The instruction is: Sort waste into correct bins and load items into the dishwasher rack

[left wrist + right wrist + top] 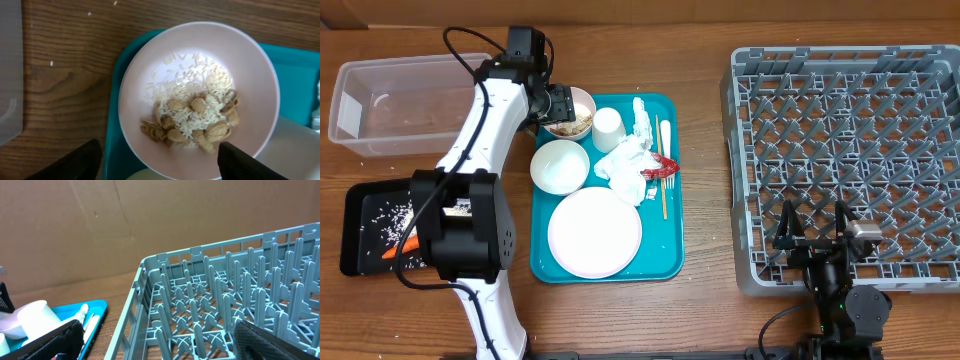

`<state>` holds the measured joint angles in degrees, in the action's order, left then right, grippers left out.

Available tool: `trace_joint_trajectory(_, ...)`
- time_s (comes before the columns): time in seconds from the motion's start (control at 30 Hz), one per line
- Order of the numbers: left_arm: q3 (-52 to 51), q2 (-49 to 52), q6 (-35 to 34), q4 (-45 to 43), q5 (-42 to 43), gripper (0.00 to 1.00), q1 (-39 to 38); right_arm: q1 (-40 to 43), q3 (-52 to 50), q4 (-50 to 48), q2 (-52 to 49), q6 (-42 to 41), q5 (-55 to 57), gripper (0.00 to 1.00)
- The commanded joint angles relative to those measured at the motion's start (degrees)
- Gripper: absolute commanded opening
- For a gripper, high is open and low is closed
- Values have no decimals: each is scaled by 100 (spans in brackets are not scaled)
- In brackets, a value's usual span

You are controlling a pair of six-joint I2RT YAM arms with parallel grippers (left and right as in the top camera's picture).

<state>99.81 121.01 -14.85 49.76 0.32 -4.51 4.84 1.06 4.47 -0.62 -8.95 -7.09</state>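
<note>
Overhead view of a wooden table. The task looks to be at an early stage.

Done so far: the black tray (360,200) at the far left holds scattered rice (395,220) and the carrot (405,247). The clear tub (380,105) behind it looks nearly empty.

Left to do: the rack (850,160) on the right holds nothing. Everything else sits on the teal tray (670,260) in the middle:
- the plate (595,232) at the front
- an empty bowl (560,166)
- the cup (608,128)
- the fork (665,124)
- the stick (664,170)
- the napkins (630,160)
- the red wrapper (660,172)

At the tray's back left corner, a second bowl (200,95) contains rice and brown scraps (195,122).

The left gripper (160,144) hovers over this bowl, jaws wide, holding nothing. Emptying the bowl seems to be the step in hand.

The right gripper (813,218) sits at the rack's near edge, jaws spread fully and empty.

The napkins and wrapper are unsorted, and none of the dishes is loaded.
</note>
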Motion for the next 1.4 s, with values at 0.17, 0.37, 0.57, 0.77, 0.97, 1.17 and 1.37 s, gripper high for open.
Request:
trace_joint_trajectory(0.17, 160, 452, -63, -37, -199, 75, 0, 11, -59, -31, 46, 22, 22, 100)
trace_joint_trajectory(0.37, 160, 459, -90, -52, -175, 52, 4, 11, -59, -31, 46, 22, 22, 100)
trace_joint_trajectory(0.57, 157, 527, -306, -33, -50, 42, 4, 11, -59, -31, 46, 22, 22, 100)
trace_joint_trajectory(0.77, 160, 527, -323, -52, -146, 22, 11, 11, -59, -31, 46, 24, 22, 100)
trace_joint_trajectory(0.97, 221, 520, -339, -35, -527, 6, 11, 11, -59, -31, 46, 22, 20, 100)
trace_joint_trajectory(1.17, 706, 518, -341, 197, -525, 4, 11, 11, -59, -31, 46, 24, 22, 100)
trace_joint_trajectory(1.37, 2140, 518, -579, 1366, -522, 4, 11, 11, -59, -31, 46, 22, 22, 100)
